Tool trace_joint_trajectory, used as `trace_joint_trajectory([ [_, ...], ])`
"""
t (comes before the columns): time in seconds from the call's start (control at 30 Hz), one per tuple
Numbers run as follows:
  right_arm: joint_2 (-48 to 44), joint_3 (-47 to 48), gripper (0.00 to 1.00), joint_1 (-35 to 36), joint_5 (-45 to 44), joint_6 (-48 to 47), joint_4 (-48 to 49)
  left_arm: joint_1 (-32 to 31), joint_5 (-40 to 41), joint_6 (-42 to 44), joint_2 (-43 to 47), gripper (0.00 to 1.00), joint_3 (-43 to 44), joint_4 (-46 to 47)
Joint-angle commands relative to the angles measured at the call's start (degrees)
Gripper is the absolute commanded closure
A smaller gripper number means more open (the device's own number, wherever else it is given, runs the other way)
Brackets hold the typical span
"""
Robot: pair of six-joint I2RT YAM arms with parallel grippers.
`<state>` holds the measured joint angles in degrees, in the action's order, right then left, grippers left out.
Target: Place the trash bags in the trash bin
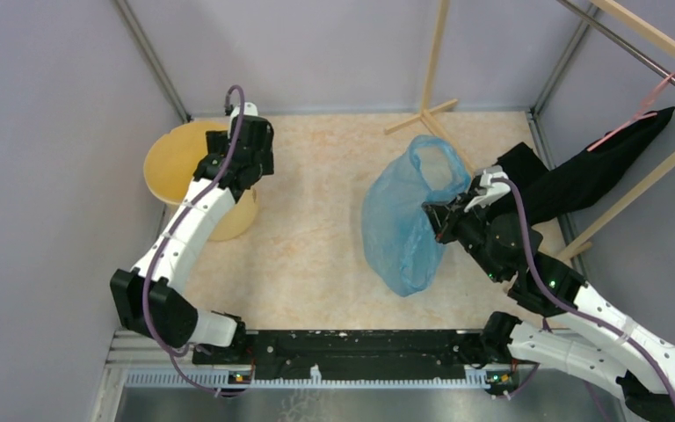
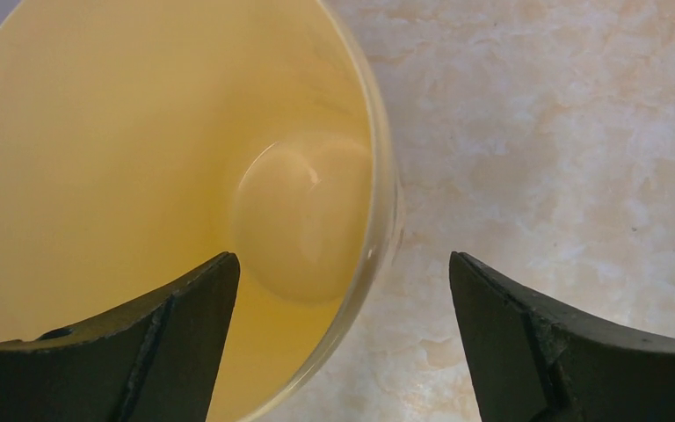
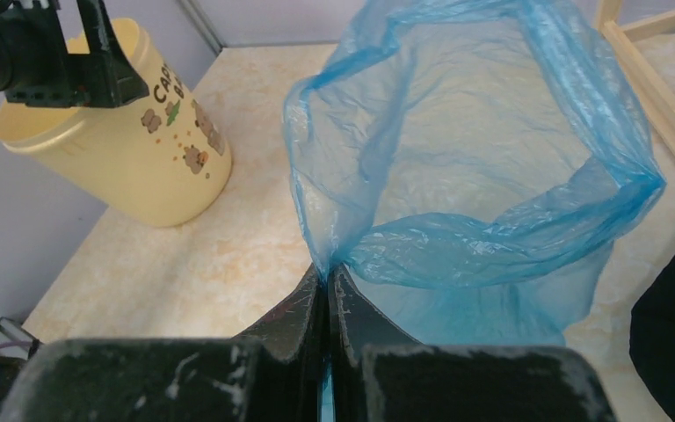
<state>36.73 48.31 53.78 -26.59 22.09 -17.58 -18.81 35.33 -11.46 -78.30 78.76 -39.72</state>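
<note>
With the right tool (image 3: 328, 272) pinched fully closed on a fold at the mouth edge of the trash bag (image 3: 457, 158), hold that pinch hard, given thin crinkly film apt to slip out under a jerk. Lift before travelling, with much of the bag seemingly resting on the worktop (image 1: 308, 255), well apart from the trash bin (image 1: 171, 163) on its right side. Carry toward the bin slowly, high enough for the trailing bottom to clear the rim. Then lower bottom-first into the opening and let go only with the bulk inside. Expect billowing and spring-back; press down rather than drop.

Next, use the left tool (image 2: 343, 272): spread wide, gripping nothing, straddling the bin's right-hand rim, one finger above the inside and the other above bare worktop just outside. Cannot tell whether touching the rim. Either close there to steady the bin, judged light and easy to tip, or pull clear of the opening ahead of the bag to avoid a collision between arms.

Mind the black cloth (image 1: 580, 176), just beyond the bag on the side away from the bin; snag none of it on the way.
</note>
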Motion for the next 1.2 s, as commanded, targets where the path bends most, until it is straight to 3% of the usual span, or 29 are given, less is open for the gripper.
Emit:
trace_joint_trajectory([
  [0.0,-0.77,1.83,1.0,0.02,1.17,-0.69,-1.62,-0.04,0.14,2.59,-1.89,0.1,3.01,3.81],
  [0.17,-0.28,1.18,1.0,0.02,1.54,-1.29,-0.89,-0.06,-1.24,3.86,-0.01,0.28,-2.02,8.04],
  [0.3,1.01,1.37,1.0,0.01,1.51,-1.66,-0.72,-0.08,-2.81,4.99,2.59,0.52,-4.52,10.53],
  [0.47,2.61,2.1,1.0,0.01,1.63,-1.62,-0.29,-0.07,-4.53,5.91,4.17,0.68,-6.41,11.54],
  [0.57,3.52,2.66,1.0,-0.03,1.67,-1.47,-0.09,-0.16,-9.99,6.71,5.34,0.77,-6.27,11.22],
  [0.83,6.5,4.35,1.0,0.01,0.3,-2.44,0.28,-1.79,-23.85,2.08,9.19,0.95,-6.25,9.99],
  [1.17,10.36,8.45,1.0,0.03,-2.34,-9.59,5.26,-17.95,-30.06,5.9,12.59,1.0,-10.17,13.36],
])
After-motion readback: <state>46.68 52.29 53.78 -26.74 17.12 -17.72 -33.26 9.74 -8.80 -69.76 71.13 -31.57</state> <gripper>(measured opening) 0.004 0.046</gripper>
